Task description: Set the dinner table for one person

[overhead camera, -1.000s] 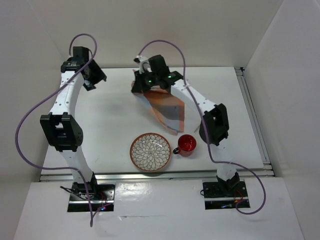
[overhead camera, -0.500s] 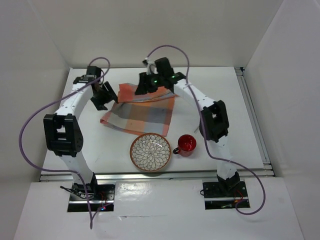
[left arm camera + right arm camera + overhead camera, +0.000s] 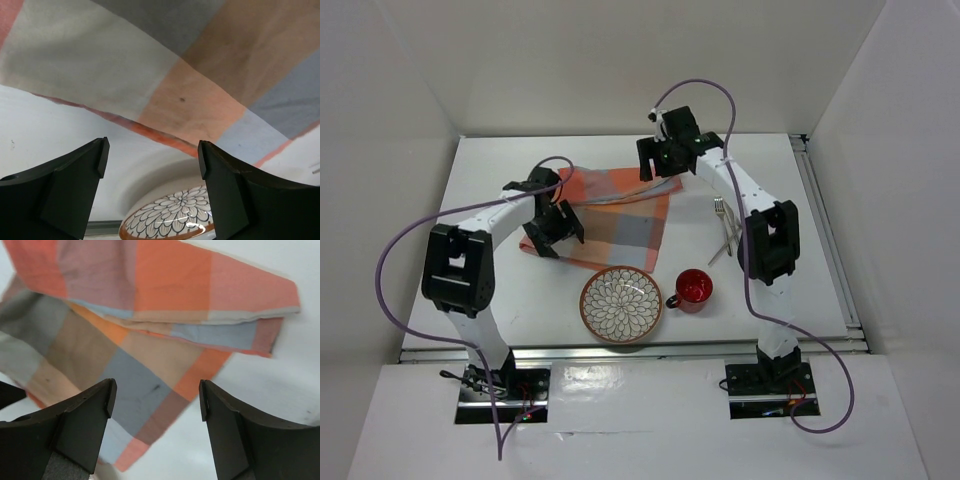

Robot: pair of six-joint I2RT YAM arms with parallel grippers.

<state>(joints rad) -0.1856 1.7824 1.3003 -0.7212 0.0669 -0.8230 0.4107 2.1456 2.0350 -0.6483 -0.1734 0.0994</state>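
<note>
Orange-blue placemat, top view: rumpled, lying on the bench, far corner folded over.
White bench, top view: spans the view under everything; patterned plate and red cup sit toward its near edge.
Left wrist, left pincer: wide, empty, above bare bench beside the placemat's edge.
Right wrist, right pincer: wide, empty, above the folded corner.

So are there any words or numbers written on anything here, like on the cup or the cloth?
There is no writing to read in any view.
placemat: only orange, blue and grey checks.
plate: only a petal pattern.
red mug, fork and white table: plain.
robot arms: any label is too small to make out.
</note>
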